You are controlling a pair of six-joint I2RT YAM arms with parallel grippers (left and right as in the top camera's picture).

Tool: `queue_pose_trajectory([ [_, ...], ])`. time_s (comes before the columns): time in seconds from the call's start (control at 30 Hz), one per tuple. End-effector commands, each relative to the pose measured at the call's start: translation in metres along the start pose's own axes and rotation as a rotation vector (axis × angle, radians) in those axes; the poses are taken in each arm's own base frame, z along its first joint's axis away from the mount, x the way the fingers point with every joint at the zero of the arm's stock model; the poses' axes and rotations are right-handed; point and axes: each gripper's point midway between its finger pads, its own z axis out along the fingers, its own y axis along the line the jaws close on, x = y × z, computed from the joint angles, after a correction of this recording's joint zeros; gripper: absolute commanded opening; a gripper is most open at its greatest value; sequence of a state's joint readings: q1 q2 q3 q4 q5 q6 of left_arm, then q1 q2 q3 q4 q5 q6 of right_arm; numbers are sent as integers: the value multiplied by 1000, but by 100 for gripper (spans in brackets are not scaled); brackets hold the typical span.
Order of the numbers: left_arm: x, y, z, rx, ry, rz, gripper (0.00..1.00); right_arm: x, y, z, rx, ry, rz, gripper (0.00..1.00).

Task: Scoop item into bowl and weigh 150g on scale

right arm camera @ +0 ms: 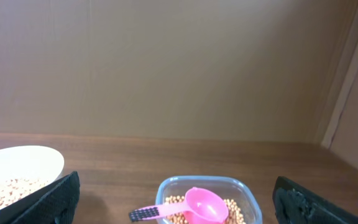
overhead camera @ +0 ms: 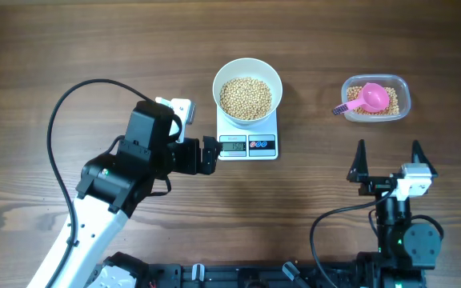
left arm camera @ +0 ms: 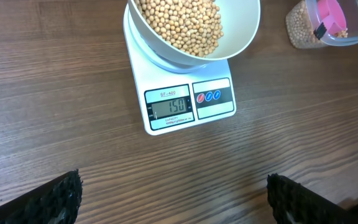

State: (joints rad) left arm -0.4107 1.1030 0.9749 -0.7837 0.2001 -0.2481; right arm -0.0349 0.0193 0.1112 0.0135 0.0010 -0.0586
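Beans, small, round and tan, are being carried in the white bowl, apart from both pincers. Nearest the robot's base, the right pincer is being held wide open and empty above the desk, its two dark fingers pointing away from the base. In the right wrist view that wide gap is being shown too, with a clear tub lying ahead between the fingers and the bowl's rim showing at the lower left.

A little farther out, the left pincer is also being held spread wide and empty. Its tips are being kept just beside the left edge of the scale; they are not touching it. In the left wrist view the scale is being framed between the fingers, and 150 is being shown on its grey display.

Beyond the display, the bowl is being borne on the scale's platform. The beans in it are thus lying just ahead of the left pincer, and well apart from the right pincer, off to its left. Farther out on the right side, more beans are being held in the tub, with a pink scoop lying among them.
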Motion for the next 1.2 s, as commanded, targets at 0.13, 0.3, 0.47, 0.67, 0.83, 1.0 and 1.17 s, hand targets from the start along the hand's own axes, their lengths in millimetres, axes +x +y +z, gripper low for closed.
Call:
queue_pose_trajectory([
  [0.13,-1,-4,-1,16,-3,14,100,25,16,3,-78,-9,-17,100],
  [0.3,-1,-4,-1,16,-3,14,100,43,17,2,-84,65,15,100],
  [0.47,-1,-4,-1,16,-3,14,100,51,16,2,-77,100,-2,100],
  [0.67,-1,-4,-1,16,-3,14,100,51,16,2,-79,99,-9,100],
  [0.83,-1,-4,-1,16,-3,14,100,51,16,2,-79,99,-15,100],
  [1.0,-1,-4,-1,16,-3,14,100,51,16,2,-78,100,16,100],
  [1.17,-1,-4,-1,16,-3,14,100,51,16,2,-78,100,17,100],
])
